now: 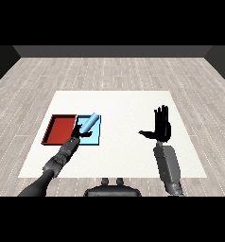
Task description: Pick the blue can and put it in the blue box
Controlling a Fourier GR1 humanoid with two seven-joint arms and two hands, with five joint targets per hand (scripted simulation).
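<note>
A light blue can point(88, 124) lies tilted over the light blue tray point(95, 139), its upper end pointing to the far right. My left hand point(78, 133) sits at the can's lower end, over the tray's left side, fingers curled round it. Whether the can rests on the tray floor or hangs just above it I cannot tell. My right hand point(162, 125) is raised over the table's right half, far from both trays, fingers straight and thumb spread.
A red tray point(57, 130) lies directly left of the blue tray, touching it. The white table point(124, 156) stretches between the trays and my right hand. My left forearm point(57, 163) runs in from the lower left.
</note>
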